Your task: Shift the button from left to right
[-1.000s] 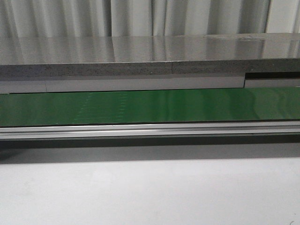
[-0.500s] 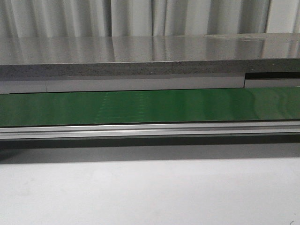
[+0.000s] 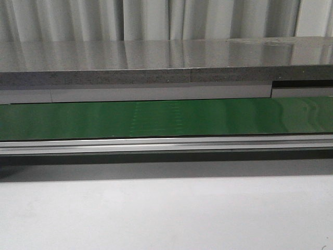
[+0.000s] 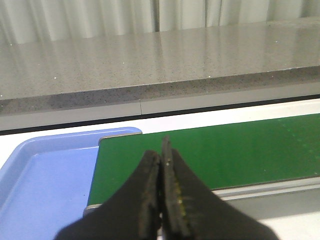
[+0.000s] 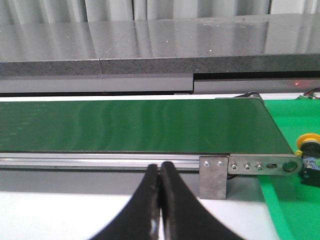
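Note:
The button (image 5: 306,141) shows only in the right wrist view, at the frame's edge: a round yellow head on a black body. It stands on a green mat (image 5: 295,205) past the end of the conveyor. My right gripper (image 5: 160,167) is shut and empty, in front of the conveyor's rail and well to the side of the button. My left gripper (image 4: 161,150) is shut and empty, over the other end of the green belt (image 4: 225,150). Neither gripper shows in the front view, and no button is on the belt (image 3: 166,119) there.
A blue tray (image 4: 45,190) lies beside the belt's end near my left gripper. A metal bracket (image 5: 214,176) and a bolted plate close the belt's end near my right gripper. A grey stone counter (image 3: 166,57) runs behind the conveyor. White tabletop (image 3: 166,213) lies in front.
A faint patch of marks on the green belt has shifted to the right across the front view. Nothing else has moved.

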